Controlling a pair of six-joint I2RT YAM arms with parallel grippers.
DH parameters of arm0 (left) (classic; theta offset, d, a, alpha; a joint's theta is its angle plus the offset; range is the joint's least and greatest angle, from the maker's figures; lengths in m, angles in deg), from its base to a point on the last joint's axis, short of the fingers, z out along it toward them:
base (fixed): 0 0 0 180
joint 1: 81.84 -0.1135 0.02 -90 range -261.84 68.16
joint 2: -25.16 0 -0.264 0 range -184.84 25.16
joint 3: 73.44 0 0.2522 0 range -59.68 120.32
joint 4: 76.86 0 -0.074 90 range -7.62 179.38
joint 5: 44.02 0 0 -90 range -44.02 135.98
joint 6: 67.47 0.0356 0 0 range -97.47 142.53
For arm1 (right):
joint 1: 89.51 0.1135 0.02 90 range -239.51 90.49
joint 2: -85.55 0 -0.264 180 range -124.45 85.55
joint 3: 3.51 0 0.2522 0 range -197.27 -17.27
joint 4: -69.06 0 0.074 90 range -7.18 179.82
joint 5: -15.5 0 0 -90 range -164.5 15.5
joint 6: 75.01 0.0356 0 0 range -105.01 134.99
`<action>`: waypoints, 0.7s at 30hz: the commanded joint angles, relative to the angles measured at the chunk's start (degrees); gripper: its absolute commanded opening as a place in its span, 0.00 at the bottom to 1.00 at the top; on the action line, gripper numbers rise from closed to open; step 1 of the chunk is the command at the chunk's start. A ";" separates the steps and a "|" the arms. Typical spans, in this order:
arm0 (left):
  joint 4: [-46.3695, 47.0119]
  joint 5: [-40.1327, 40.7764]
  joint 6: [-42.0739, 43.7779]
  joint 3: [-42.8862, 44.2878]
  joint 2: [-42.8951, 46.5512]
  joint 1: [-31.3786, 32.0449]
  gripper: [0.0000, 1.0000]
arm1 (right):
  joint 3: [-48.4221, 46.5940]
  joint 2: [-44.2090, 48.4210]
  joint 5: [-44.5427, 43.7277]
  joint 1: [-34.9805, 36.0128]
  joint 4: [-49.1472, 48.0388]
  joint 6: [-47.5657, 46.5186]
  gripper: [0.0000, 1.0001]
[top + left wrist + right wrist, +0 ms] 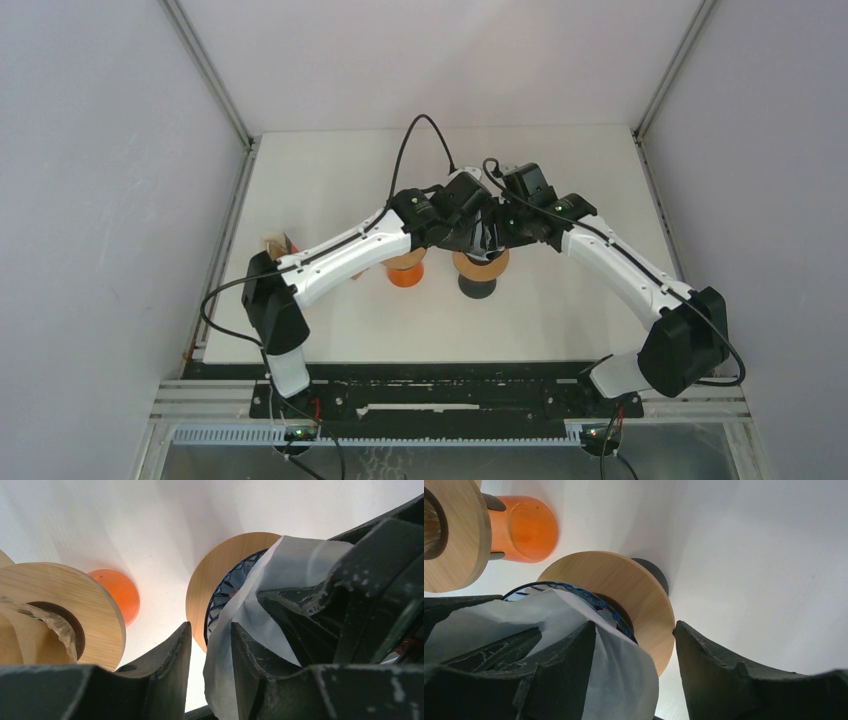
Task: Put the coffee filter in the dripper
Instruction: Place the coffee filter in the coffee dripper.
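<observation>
The dripper (480, 266) stands mid-table: a wooden collar (212, 572) round a blue wire cone on a dark base; it also shows in the right wrist view (636, 592). The white coffee filter (300, 560) sits in the cone, its rim sticking up above it (624, 675). My left gripper (210, 672) and right gripper (634, 667) meet over the dripper from either side. Each is open and straddles the filter's wall, one finger inside the paper and one outside. The paper rests against the inner finger (250, 670) (569, 670). Neither gripper pinches it.
A second dripper with an orange glass body (405, 272) stands just left of the first. Its wooden collar (95, 610) holds a brown paper filter (47, 622); its orange glass shows in the right wrist view (524, 527). A small brown object (278, 243) lies at the table's left edge.
</observation>
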 commanded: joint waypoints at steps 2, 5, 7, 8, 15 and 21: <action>0.88 -0.19 -0.50 -0.80 4.19 -0.53 0.40 | 0.70 0.87 -4.11 1.40 0.21 -1.98 0.68; 0.87 0.08 -0.41 -1.08 4.66 -0.62 0.40 | 0.71 2.09 -5.50 2.29 -0.19 -2.53 0.68; 0.87 0.08 -0.49 -1.31 4.89 -0.64 0.40 | 0.66 2.88 -6.16 2.67 -0.47 -2.90 0.68; 0.86 0.07 -0.51 -1.44 4.97 -0.64 0.40 | 0.54 3.16 -6.33 2.83 -0.53 -3.00 0.68; 0.89 -0.35 -0.59 -2.24 4.56 -0.68 0.40 | -0.27 3.73 -7.94 3.88 0.29 -3.46 0.69; 0.86 -0.60 -0.76 -2.93 4.46 -0.62 0.40 | -0.27 1.88 -8.46 3.97 1.05 -3.79 0.69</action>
